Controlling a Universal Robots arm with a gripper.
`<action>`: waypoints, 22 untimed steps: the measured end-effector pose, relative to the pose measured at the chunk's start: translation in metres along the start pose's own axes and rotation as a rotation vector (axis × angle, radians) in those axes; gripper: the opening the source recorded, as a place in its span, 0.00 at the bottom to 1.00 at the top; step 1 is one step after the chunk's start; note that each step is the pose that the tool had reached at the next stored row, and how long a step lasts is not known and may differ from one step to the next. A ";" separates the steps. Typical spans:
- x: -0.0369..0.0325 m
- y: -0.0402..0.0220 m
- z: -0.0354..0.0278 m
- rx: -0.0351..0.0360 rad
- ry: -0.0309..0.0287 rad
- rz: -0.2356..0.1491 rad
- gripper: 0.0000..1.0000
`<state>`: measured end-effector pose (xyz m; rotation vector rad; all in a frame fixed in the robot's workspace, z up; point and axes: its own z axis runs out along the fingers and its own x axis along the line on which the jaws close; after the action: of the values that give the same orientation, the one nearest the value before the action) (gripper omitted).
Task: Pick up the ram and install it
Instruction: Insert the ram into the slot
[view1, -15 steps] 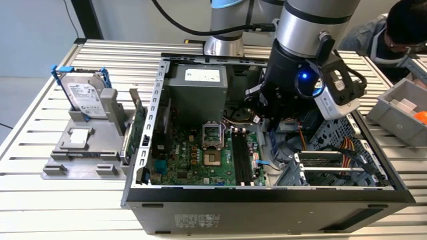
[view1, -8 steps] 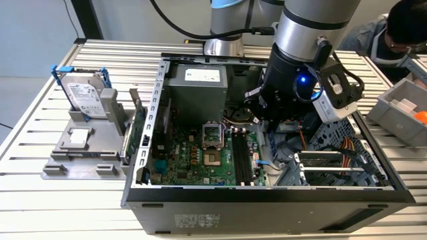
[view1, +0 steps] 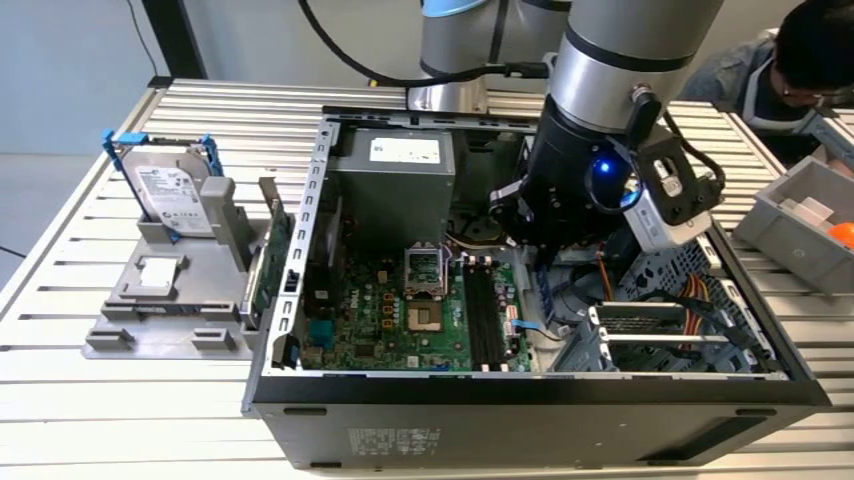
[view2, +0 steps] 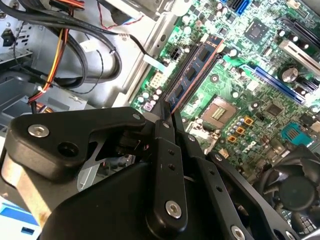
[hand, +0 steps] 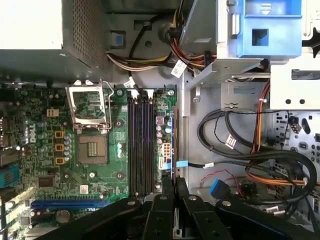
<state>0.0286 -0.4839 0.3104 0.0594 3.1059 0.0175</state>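
Blue-green, the ram (view2: 194, 75) stands on edge between the closed fingers (view2: 176, 120) of the hand (view2: 169, 119), held by one end over the motherboard (hand: 90, 145), beside the black slots (hand: 140, 140) in the first wrist view. Room is tight: the case's (view1: 534, 400) metal walls ring it, cables (hand: 260, 160) crowd the drive cage side, and the CPU socket (hand: 92, 115) lies past the slots. Outside the case, a hard drive (view1: 174, 190) stands in a grey holder on the slatted tabletop (view1: 80, 400), at the exterior view's left.
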 end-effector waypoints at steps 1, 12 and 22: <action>-0.0008 0.0000 0.0010 0.0000 0.0000 0.000 0.00; -0.0023 -0.0001 0.0155 0.0000 0.0000 0.000 0.00; -0.0030 -0.0001 0.0188 0.0002 -0.0001 0.000 0.00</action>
<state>0.0322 -0.4839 0.2917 0.0594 3.1058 0.0173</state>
